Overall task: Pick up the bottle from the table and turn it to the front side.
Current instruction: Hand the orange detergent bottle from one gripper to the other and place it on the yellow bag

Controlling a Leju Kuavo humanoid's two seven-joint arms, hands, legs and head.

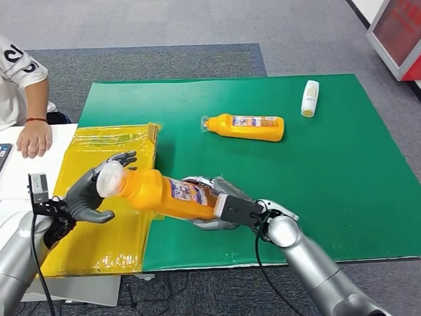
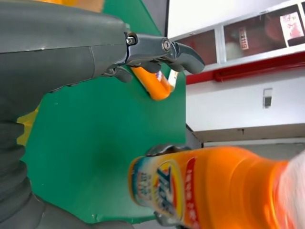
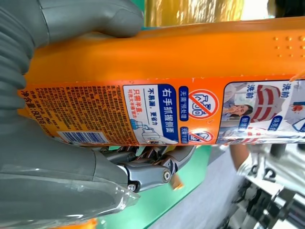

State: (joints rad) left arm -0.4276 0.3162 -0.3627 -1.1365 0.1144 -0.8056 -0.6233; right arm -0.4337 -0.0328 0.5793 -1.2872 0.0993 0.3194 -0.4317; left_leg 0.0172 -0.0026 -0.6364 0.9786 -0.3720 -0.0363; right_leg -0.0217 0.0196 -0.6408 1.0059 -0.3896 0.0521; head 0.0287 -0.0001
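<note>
Bottle (image 1: 164,193) lifted off table (image 1: 298,197), gripped at base by right hand (image 1: 218,204); cap beside spread, empty left hand (image 1: 92,194). Front-side turn unfinished, seemingly.

Second bottle (image 1: 247,126) behind held bottle (image 1: 164,193)

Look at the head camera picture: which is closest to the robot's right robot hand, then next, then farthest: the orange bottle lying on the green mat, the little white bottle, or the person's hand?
Measured from the right robot hand, which grips another orange bottle:
1. Orange bottle lying on the green mat, just beyond it, mid-mat.
2. Little white bottle, at the mat's far right.
3. Person's hand, far left on the white table.
</note>
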